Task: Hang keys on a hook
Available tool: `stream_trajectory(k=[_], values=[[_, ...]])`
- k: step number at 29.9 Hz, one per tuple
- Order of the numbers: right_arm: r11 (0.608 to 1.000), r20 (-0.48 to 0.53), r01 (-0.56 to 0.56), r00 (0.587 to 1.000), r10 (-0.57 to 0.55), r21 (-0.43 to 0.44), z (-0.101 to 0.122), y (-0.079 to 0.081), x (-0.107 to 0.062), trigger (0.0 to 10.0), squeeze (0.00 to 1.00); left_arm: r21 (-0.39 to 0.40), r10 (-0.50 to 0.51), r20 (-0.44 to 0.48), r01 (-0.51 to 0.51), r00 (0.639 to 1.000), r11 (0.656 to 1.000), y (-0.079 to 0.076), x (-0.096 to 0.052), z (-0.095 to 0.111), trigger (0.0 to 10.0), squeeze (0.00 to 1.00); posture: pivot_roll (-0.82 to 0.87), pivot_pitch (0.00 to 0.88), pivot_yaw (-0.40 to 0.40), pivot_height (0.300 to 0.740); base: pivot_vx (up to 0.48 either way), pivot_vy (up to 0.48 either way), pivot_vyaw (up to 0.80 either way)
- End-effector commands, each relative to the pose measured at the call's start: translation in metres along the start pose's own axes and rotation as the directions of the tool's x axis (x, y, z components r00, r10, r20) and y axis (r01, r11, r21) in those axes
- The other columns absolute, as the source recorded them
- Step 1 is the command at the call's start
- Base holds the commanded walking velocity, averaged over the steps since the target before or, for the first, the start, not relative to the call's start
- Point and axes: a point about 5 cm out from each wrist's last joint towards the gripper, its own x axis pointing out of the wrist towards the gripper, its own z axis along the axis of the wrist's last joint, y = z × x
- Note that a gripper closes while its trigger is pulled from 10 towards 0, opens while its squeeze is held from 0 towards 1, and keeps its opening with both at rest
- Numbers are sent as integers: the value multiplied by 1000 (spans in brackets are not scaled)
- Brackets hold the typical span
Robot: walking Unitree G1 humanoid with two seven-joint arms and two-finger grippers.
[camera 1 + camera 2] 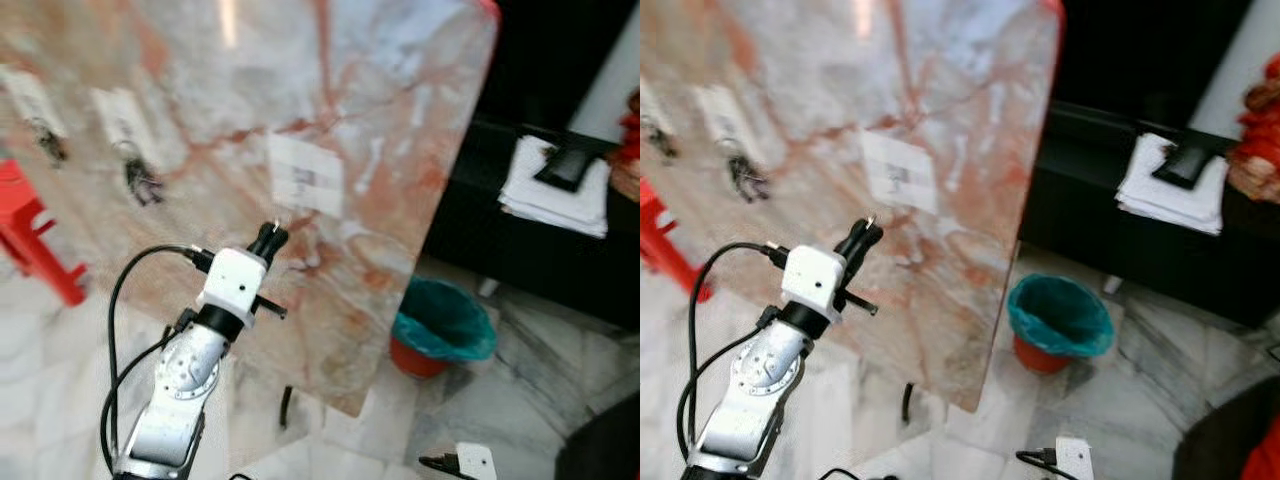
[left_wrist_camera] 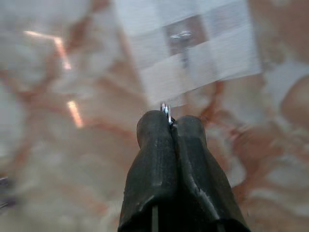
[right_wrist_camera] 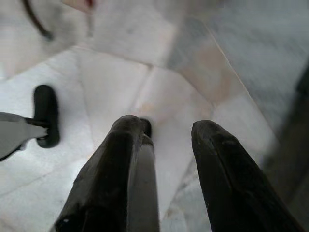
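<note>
- Left gripper [image 2: 170, 121]: two black fingers pressed together, pinching a small silver metal key ring [image 2: 166, 110] whose loop pokes out between the fingertips; raised on the silver left arm [image 1: 190, 375] in front of the marble panel, just below the white patch
- Small silver metal hook [image 2: 181, 37]: fixed on a white rectangular adhesive patch [image 1: 306, 176] on the panel; in the left wrist view the key ring sits near the hook but apart from it, not hung
- Large pink-and-white veined marble panel [image 1: 400, 130]: upright and tilted in the head views, its lower corner near the floor
- Two further white patches with dark bundles of keys [image 1: 140, 180] hanging from them: on the same panel, towards the robot's left
- Right gripper [image 3: 164, 130]: black fingers spread with a clear gap, holding nothing, pointing down at pale marble floor tiles [image 3: 120, 87]; arm idle
- Red round bin with teal liner [image 1: 442, 325]: on the floor beside the panel's right edge
- Black low cabinet [image 1: 520, 250]: behind the bin, bearing a stack of white papers [image 1: 560, 195] with a dark flat object on top
- Red plastic frame [image 1: 35, 235]: at the left edge of the head views
</note>
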Motion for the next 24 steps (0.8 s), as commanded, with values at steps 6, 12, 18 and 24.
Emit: stream_trajectory(k=[6,12,18,24], values=[[1000,-25,8,1000,-8,20,-9,-2,-1,10000,0,22,-3,24,3,1000,1000,-2,1,5,10000,0,145,101,-42,740,0,0,133],[1000,-27,4,1000,-3,19,-9,0,-1,10000,0,51,-29,31,27,999,998,-6,3,6,10000,0,146,101,-44,740,0,0,0],[1000,-27,5,1000,-4,16,-8,-2,-1,10000,0,45,-44,54,42,998,998,-9,7,9,10000,0,146,100,-44,740,0,0,0],[1000,-27,5,1000,-4,15,-8,-5,-1,10000,0,42,-40,61,37,997,998,-9,8,10,10000,0,146,101,-44,740,0,-251,0]])
